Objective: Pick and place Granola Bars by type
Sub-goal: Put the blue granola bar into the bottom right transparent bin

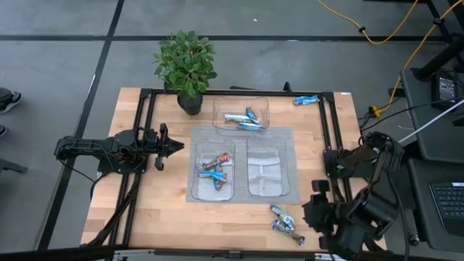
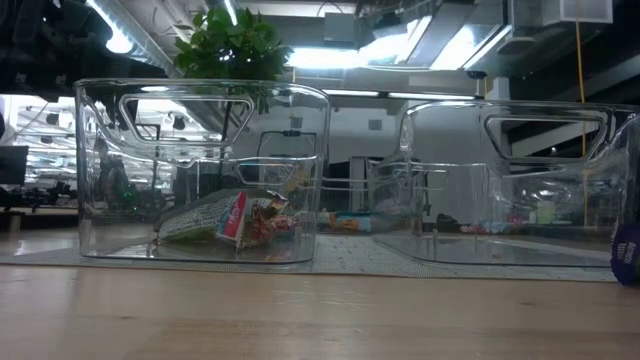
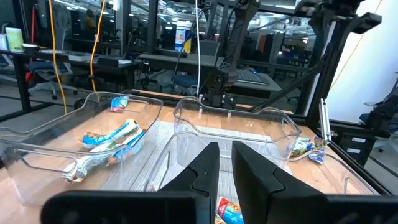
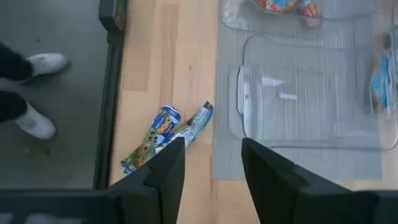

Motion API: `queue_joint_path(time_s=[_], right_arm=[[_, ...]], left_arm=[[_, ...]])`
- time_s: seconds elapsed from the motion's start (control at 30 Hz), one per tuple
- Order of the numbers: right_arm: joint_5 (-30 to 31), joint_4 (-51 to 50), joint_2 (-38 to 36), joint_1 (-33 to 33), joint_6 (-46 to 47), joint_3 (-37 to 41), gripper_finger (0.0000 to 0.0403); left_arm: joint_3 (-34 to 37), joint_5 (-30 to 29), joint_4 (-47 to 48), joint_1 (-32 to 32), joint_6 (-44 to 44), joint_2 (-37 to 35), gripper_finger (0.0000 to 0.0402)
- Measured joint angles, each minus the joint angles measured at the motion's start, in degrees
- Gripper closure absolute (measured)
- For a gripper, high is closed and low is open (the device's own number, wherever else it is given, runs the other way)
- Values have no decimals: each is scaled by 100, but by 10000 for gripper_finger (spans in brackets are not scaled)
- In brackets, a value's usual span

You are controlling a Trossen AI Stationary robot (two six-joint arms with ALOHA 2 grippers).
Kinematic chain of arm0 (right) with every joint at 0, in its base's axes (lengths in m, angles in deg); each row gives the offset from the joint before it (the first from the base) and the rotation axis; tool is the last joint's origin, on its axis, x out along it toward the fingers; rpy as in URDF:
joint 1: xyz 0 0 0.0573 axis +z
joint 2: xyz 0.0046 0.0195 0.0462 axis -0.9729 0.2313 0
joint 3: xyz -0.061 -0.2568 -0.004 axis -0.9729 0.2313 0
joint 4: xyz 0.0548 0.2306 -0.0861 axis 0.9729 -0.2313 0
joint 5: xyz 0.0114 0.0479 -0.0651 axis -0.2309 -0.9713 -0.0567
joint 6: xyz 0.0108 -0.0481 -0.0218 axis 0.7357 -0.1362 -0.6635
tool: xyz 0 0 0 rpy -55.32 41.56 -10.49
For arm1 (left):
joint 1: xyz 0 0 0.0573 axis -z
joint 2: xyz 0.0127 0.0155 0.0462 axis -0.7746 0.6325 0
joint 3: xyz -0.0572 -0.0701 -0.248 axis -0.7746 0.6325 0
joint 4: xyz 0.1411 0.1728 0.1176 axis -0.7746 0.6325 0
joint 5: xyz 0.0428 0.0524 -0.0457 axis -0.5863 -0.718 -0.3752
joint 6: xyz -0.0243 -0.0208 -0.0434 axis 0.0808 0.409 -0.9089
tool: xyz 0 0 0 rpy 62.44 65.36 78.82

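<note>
In the low view, a dark blue rounded object (image 2: pixel 627 255) is cut off by the right edge. The right wrist view crops a person's white shoes (image 4: pixel 38 93), and lettering on the crinkly blue-green wrapped bars (image 4: pixel 165 134) is illegible.

Left arm lies level over the table's left side, left gripper (image 1: pixel 176 147) pointing inward, fingers nearly together, empty; right arm folded at the near right corner, right gripper (image 4: pixel 210 163) aimed down, fingers parted, holding nothing.
</note>
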Motion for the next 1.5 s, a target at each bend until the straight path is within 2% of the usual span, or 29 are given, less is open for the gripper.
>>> queue_joint_path(time_s=[0.27,0.47,0.57,0.73,0.9,1.0,1.2,1.5], right_arm=[[175,83,15,-180,1132,71,242],[-217,1229,31,-491,1600,1140,242],[-479,1610,31,-625,2201,1759,238],[-1196,2293,31,-727,3017,2670,181],[-1375,3373,31,-734,3616,3461,105],[-1396,4026,31,-794,3864,3884,79],[-1421,4394,31,-1011,4331,4548,73],[-1515,4910,31,-1312,4322,4981,78]], left_arm=[[0,0,0,1,0,1,359],[0,0,1,1,0,1,363],[0,0,0,2,0,1,362],[0,0,-1,2,0,1,358],[0,0,1,1,0,1,362],[0,0,1,2,0,1,364],[0,0,1,1,0,0,359],[0,0,1,1,0,1,363]])
